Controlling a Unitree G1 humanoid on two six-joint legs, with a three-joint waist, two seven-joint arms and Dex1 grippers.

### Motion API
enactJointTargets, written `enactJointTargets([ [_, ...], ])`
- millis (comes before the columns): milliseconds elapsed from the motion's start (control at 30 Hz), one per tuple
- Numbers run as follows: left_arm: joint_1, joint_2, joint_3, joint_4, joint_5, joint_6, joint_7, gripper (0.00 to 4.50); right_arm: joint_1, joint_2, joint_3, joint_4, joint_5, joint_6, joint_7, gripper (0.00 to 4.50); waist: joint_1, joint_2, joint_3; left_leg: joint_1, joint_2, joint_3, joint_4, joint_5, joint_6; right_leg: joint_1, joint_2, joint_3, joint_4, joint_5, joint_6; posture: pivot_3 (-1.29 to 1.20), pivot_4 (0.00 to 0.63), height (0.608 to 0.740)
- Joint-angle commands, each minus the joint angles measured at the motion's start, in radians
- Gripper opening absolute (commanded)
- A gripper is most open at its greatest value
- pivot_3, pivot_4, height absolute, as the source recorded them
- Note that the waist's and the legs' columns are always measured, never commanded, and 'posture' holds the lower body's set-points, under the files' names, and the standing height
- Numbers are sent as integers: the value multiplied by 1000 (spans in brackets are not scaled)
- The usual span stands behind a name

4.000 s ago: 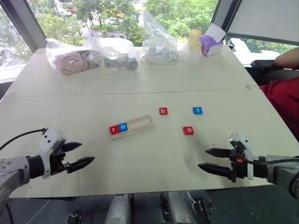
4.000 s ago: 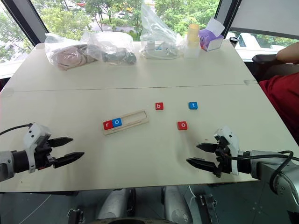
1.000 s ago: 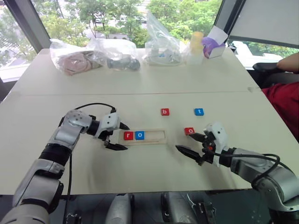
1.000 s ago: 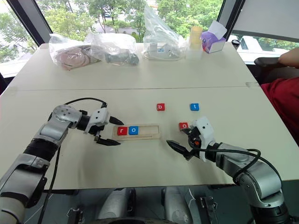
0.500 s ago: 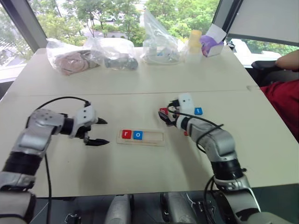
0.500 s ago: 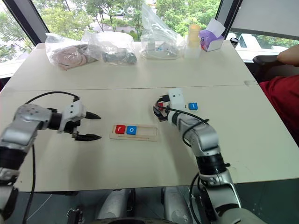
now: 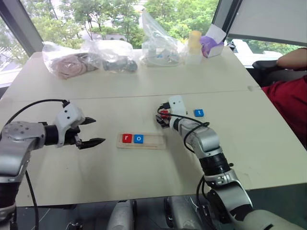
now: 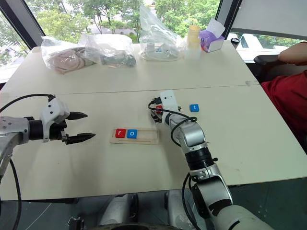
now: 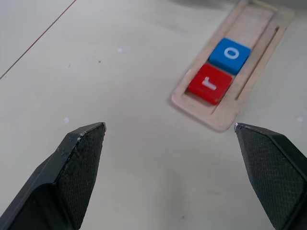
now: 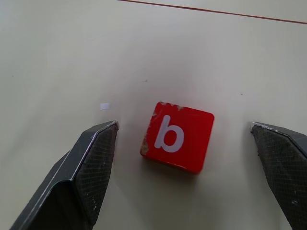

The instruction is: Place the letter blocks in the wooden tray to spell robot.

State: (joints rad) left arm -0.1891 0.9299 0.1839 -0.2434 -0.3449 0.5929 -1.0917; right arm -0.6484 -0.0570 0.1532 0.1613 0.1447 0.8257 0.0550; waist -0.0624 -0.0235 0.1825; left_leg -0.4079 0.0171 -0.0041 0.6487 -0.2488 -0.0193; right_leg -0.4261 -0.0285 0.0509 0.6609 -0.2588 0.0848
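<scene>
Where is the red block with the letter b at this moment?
The red b block lies flat on the table, between the open fingers of the right gripper, beyond the wooden tray's right end.

1. A white "r" stands on the red block at the left end of the wooden tray.
2. A white "o" stands on the blue block touching it.
3. A white "b" stands on a red block on the table.
4. A white "t" stands on a blue block, at 2 o'clock from the tray.
</scene>
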Motion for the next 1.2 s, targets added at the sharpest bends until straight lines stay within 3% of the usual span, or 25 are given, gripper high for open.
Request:
enactJointTargets([
  [33,4,2,27,-41,-28,21,30,4500,2,25,41,33,-31,-19,17,3961,-7,0,0,0,0,0,0,0,0,0,0,0,0,0,0,0,150,740],
  [100,3,3,22,-46,-35,25,40,4500,7,27,48,38,-43,-30,27,3288,-10,0,0,0,0,0,0,0,0,0,0,0,1,0,0,0,150,740],
  [233,-19,-8,-8,-48,-42,18,52,4500,20,1,62,31,-85,-69,37,1195,-8,0,0,1,0,-1,0,0,0,0,1,0,1,0,0,0,150,740],
  [467,-74,-29,-79,-87,-65,29,50,4500,103,-100,2,-136,-114,-193,73,1180,1,0,0,0,-1,0,0,0,-1,0,-1,0,1,0,0,0,150,740],
  [633,-98,-44,-155,-194,-132,79,19,4500,291,-168,-208,-598,-42,87,63,1180,19,0,0,-2,-1,0,-1,0,-1,-1,-1,0,-2,-1,1,0,150,740],
  [733,-142,-76,-203,-215,-154,98,22,4500,396,-178,-328,-807,-86,300,-1,1180,24,-1,0,-2,-1,-1,-1,0,-1,-1,0,0,-1,-1,0,0,150,740],
  [867,-198,-125,-241,-174,-166,89,14,4500,466,-85,-429,-911,-83,498,-45,1180,17,-1,0,0,-1,0,0,1,-2,0,2,1,-1,-2,-3,0,150,740],
  [967,-217,-139,-271,-152,-149,79,7,4500,488,2,-424,-954,-78,585,-65,1180,10,0,0,1,-1,0,0,1,-2,0,4,1,-1,-2,-4,0,150,740],
  [1200,-241,-154,-323,-117,-104,58,20,4500,446,90,-407,-904,-102,624,-110,1180,14,0,0,0,-1,0,0,1,-2,0,3,2,-1,-2,-4,0,150,740],
])
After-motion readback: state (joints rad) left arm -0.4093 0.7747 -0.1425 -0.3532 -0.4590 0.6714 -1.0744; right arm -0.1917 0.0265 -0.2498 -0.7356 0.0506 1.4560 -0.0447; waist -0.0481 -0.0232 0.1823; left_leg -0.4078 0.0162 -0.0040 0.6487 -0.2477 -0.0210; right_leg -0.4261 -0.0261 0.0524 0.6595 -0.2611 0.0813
